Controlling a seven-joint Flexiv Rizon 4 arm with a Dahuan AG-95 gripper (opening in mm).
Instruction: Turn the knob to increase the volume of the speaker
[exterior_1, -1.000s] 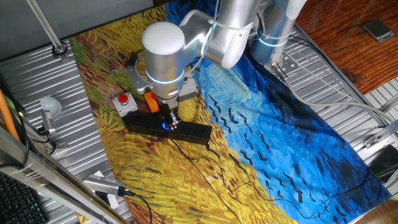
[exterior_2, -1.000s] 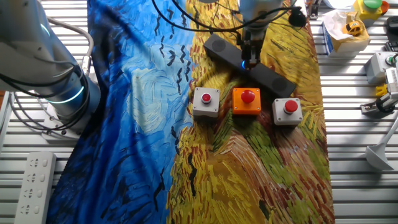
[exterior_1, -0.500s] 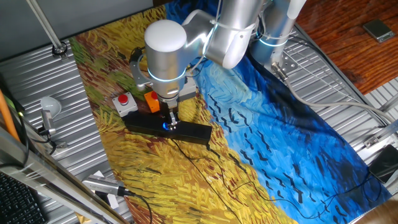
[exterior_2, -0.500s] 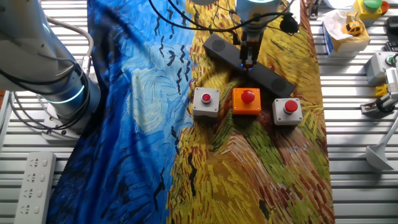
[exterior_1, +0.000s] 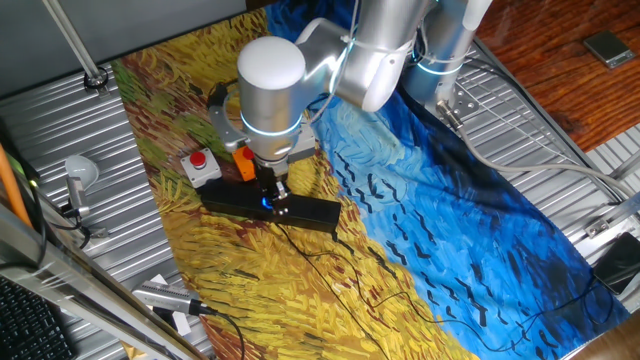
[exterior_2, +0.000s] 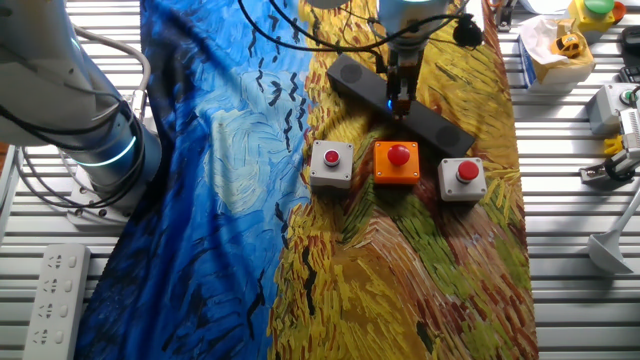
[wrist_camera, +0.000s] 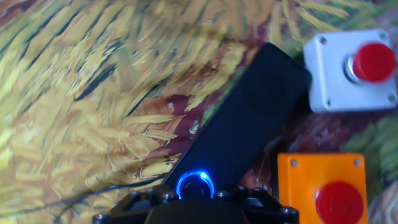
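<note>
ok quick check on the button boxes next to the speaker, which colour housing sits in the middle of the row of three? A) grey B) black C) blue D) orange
D: in the other fixed view the orange box sits between two grey boxes, all with red buttons, just in front of the speaker.

From the hand view I see only part of the speaker (wrist_camera: 245, 134): its near length runs under the gripper (wrist_camera: 196, 208) body and off the bottom edge. The orange button box (wrist_camera: 320, 190) is cut by that edge too. I can't make out the fingertips or whether they touch the knob (wrist_camera: 195, 185). In one fixed view the arm hides part of the orange box (exterior_1: 243, 160).
</note>
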